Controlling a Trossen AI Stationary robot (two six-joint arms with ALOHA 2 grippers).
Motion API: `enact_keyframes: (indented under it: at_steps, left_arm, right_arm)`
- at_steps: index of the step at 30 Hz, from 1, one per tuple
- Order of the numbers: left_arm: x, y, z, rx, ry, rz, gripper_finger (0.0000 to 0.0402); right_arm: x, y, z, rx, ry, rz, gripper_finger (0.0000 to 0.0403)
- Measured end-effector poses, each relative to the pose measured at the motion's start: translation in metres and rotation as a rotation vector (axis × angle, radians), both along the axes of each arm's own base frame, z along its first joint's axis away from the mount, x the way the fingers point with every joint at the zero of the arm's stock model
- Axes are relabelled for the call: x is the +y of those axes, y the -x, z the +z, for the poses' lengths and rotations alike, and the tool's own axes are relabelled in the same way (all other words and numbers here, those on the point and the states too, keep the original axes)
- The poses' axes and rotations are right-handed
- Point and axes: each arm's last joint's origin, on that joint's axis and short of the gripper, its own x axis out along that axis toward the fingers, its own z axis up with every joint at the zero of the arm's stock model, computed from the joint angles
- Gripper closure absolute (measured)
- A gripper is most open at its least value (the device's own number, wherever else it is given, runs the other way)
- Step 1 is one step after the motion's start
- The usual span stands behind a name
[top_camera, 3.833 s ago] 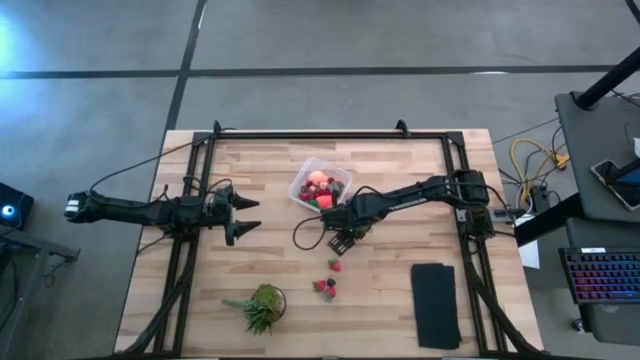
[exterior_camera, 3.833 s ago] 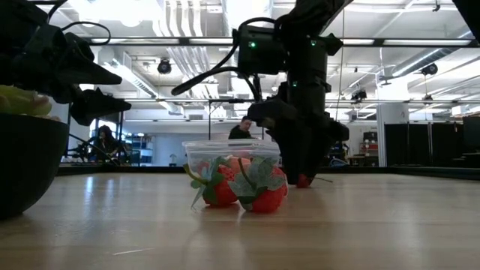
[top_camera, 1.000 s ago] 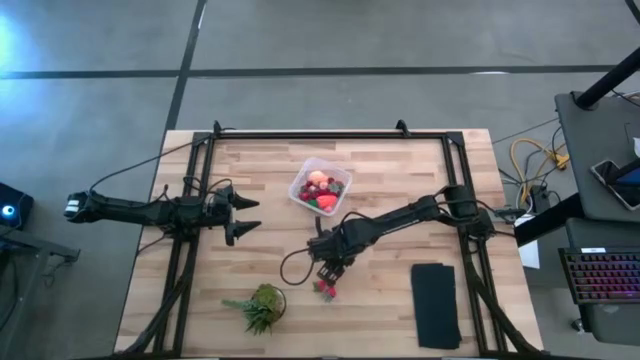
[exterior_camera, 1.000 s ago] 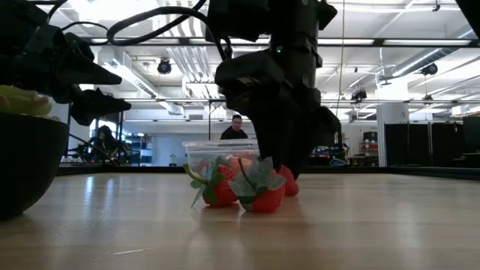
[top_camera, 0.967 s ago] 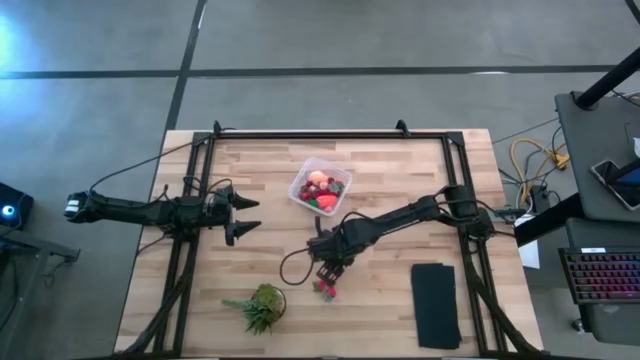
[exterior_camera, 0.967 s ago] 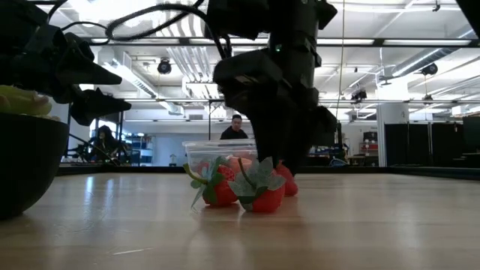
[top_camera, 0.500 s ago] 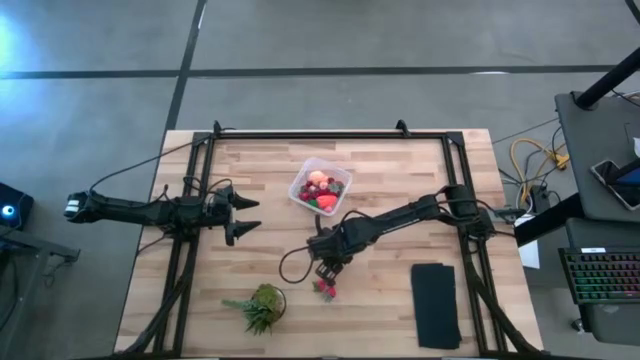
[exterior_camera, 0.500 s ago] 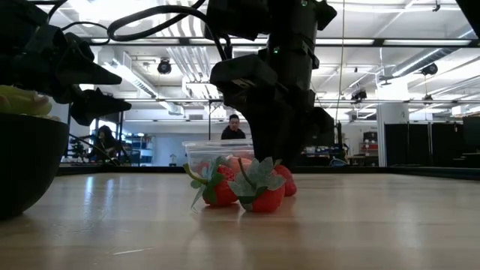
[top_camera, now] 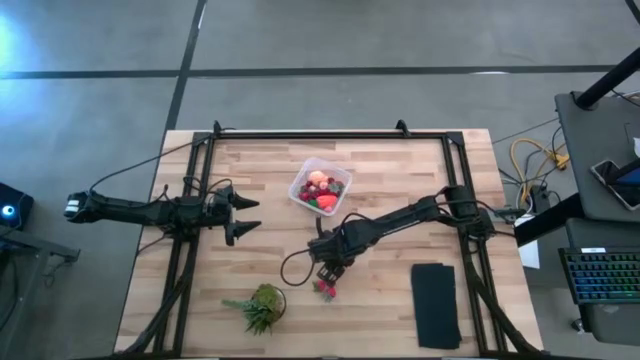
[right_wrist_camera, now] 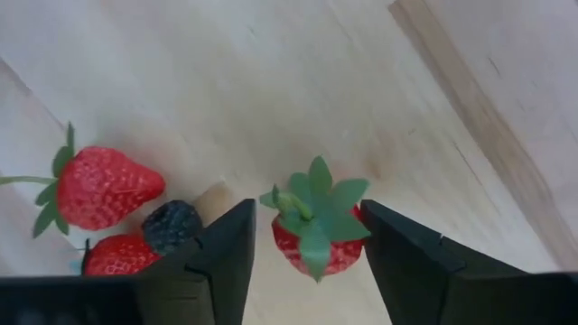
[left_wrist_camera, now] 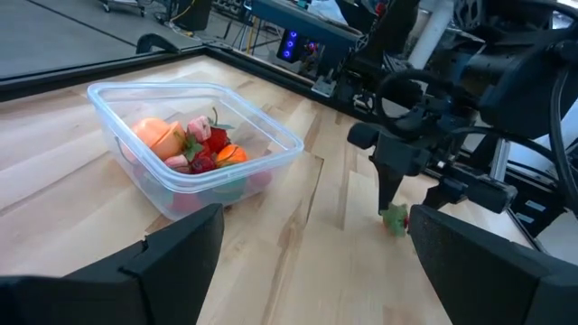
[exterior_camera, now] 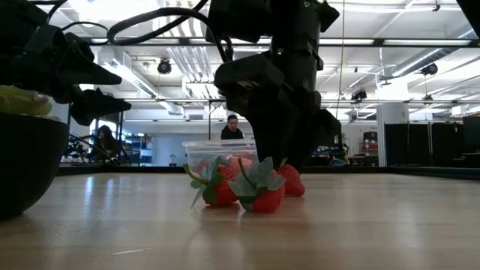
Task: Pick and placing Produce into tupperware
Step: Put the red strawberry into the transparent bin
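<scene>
The clear tupperware tub [top_camera: 320, 186] [left_wrist_camera: 194, 149] stands near the table's middle and holds a pink-orange fruit, an orange piece and strawberries. My right gripper [top_camera: 328, 270] [right_wrist_camera: 307, 209] is low over the table, nearer than the tub, part open around a lone strawberry [right_wrist_camera: 313, 236] [exterior_camera: 292, 180]. Beside it lie two more strawberries [right_wrist_camera: 104, 188] [top_camera: 325, 288] and a dark berry [right_wrist_camera: 172, 226]. My left gripper [top_camera: 248, 214] [left_wrist_camera: 316, 271] waits open at the table's left, holding nothing. My right gripper has the lone strawberry loosely between the two fingers [right_wrist_camera: 406, 262], coming from above and pointing down. The strawberry stands upright with its green top [right_wrist_camera: 312, 203] toward the wrist. Its lower end is on the table.
A spiky potted plant [top_camera: 262, 305] stands near the near edge, left of the loose strawberries. A flat black pad [top_camera: 436, 303] lies at the near right. Black frame rails [top_camera: 330, 134] run along the far, left and right sides. Bare wood lies between the tub and the left gripper.
My right gripper has moved from beside the tub toward the near side, to the lone strawberry. In the low view the strawberry between its fingers has shifted a little sideways and now stands more upright, green top up. The left arm has kept still.
</scene>
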Motion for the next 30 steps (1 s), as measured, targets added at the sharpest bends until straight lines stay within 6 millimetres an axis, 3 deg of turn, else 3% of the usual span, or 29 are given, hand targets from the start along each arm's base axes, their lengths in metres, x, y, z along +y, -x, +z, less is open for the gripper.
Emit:
enact_keyframes:
  at_steps: [8, 19, 26, 30]
  left_arm:
    - [0.0, 0.0, 0.0, 0.0, 0.0, 0.0, 0.0063]
    - [0.0, 0.0, 0.0, 0.0, 0.0, 0.0, 0.0063]
    - [0.0, 0.0, 0.0, 0.0, 0.0, 0.0, 0.0063]
    - [0.0, 0.0, 0.0, 0.0, 0.0, 0.0, 0.0063]
  right_arm:
    - [0.005, 0.003, -0.003, 0.013, 0.001, 0.012, 0.0213]
    - [0.005, 0.008, -0.009, 0.044, -0.008, -0.003, 0.0269]
    - [0.001, -0.002, 0.006, -0.023, 0.01, -0.008, 0.0283]
    - [-0.009, -0.015, 0.033, -0.13, 0.096, -0.018, 0.0284]
